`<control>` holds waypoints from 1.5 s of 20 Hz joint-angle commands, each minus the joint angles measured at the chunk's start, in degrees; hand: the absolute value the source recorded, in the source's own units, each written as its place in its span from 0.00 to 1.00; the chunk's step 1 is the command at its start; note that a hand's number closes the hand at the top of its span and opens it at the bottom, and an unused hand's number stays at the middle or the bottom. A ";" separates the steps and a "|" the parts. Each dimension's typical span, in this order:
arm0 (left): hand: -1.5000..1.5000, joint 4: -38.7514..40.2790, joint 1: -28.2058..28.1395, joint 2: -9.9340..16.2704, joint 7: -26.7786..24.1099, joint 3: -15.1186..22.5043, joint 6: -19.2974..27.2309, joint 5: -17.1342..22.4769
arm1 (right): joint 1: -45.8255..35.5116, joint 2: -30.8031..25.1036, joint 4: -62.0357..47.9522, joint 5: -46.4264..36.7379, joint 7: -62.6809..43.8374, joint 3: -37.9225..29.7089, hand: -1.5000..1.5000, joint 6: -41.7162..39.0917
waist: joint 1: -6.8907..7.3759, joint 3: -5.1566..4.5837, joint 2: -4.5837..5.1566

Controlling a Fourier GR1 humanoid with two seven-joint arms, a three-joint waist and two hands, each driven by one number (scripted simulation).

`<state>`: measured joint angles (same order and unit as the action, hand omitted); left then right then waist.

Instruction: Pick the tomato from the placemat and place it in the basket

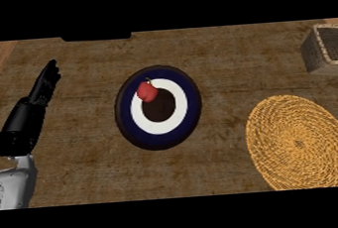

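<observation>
The tomato (147, 90) lies on the round blue-and-white placemat (192, 115), apparently toward its upper left. The wicker basket (329, 50) sits far right. The left hand (44, 85) rests open, fingers straight; the right hand is unseen.

Only the left hand (42, 87) shows, at the view's left side, resting with black fingers straight and pointing up and away. Its grey forearm enters from the lower left corner; the thumb seems tucked alongside.
</observation>
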<state>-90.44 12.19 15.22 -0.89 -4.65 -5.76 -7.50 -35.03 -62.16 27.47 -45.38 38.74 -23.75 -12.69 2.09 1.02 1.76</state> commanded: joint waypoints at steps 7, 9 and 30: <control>0.50 -0.33 0.40 -0.72 -0.05 2.00 -0.59 -0.76 | -12.20 -8.93 -7.97 13.05 8.10 -12.05 1.00 -15.04 | 2.12 -0.41 -0.16; 0.50 0.17 2.20 -0.15 1.11 1.25 -0.84 -0.27 | -14.20 -9.57 -8.50 13.29 8.07 -11.39 1.00 -17.70 | 2.37 -0.49 -0.01; 0.50 2.23 5.26 -0.80 1.91 2.31 -0.79 -1.56 | -36.53 -6.54 -6.94 10.78 -9.13 3.25 1.00 -35.52 | 2.72 -0.96 -0.26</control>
<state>-88.60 15.50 14.14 -0.19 -2.07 -6.64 -8.88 -68.55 -70.03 20.22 -33.07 26.49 -23.70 -39.88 5.31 0.07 1.52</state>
